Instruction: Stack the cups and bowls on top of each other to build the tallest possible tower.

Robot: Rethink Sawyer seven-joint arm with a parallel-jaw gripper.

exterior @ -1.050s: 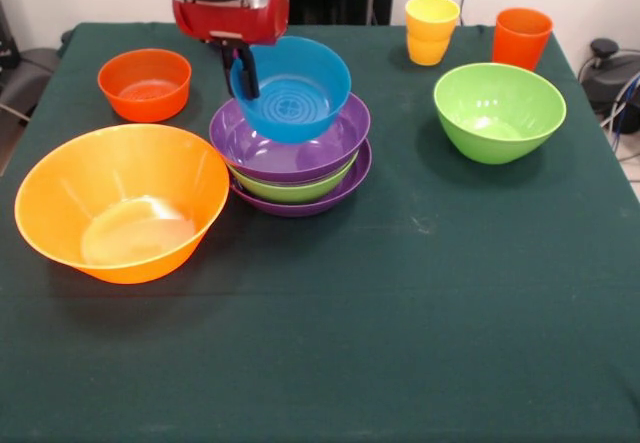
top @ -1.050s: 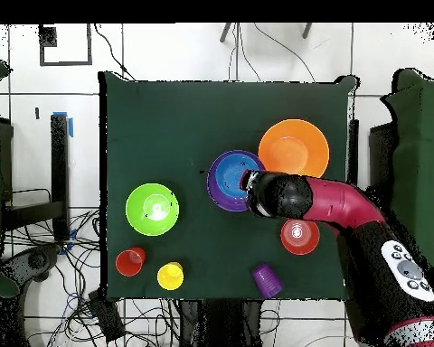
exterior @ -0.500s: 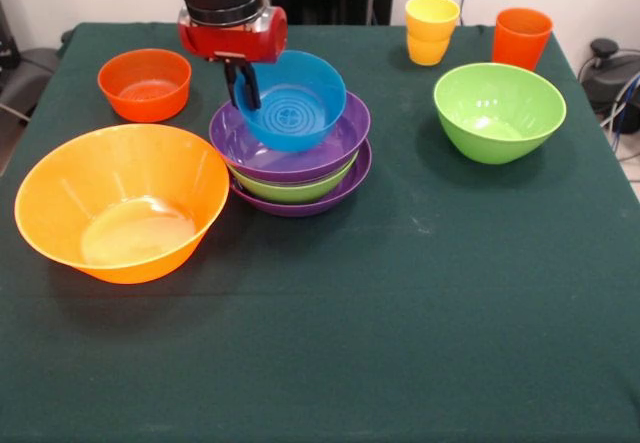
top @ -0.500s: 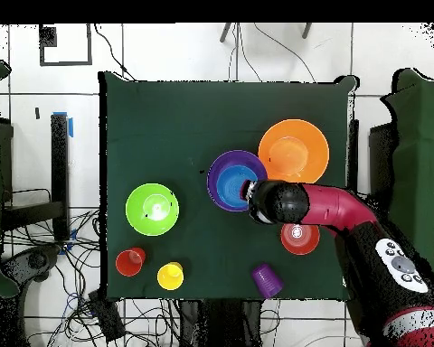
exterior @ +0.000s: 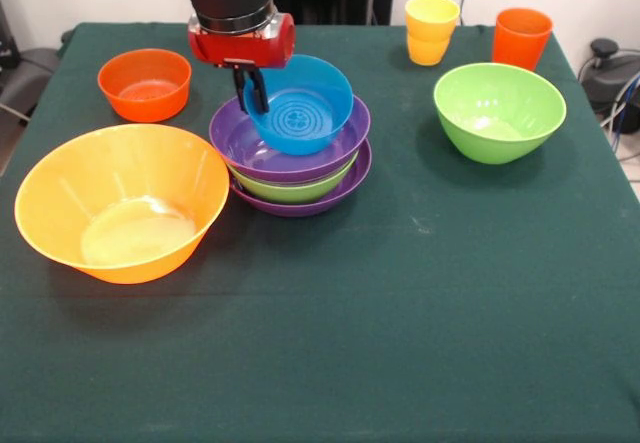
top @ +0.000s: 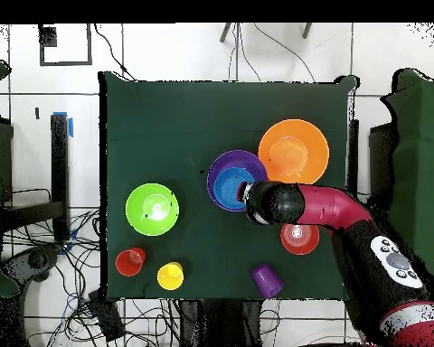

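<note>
The tower (exterior: 291,168) stands mid-table: a purple bowl at the bottom, a green one in it, a purple one (top: 222,170) on top. A small blue bowl (exterior: 299,104) sits tilted inside the top purple bowl, and my gripper (exterior: 251,90) is shut on its left rim. The very large yellow-orange bowl (exterior: 122,201) lies to the left, the small red-orange bowl (exterior: 145,84) behind it. A green bowl (exterior: 499,111) rests at the right. Yellow cups (exterior: 431,29) and an orange-red cup (exterior: 521,37) stand at the back right. The purple cup (top: 267,279) shows in the overhead view.
The arm (top: 334,210) reaches over the red-orange bowl (top: 299,237) in the overhead view. Cables lie on the floor around the table.
The gripper has lowered the blue bowl into the top purple bowl and shifted it slightly right in the front view. Nothing else moved.
</note>
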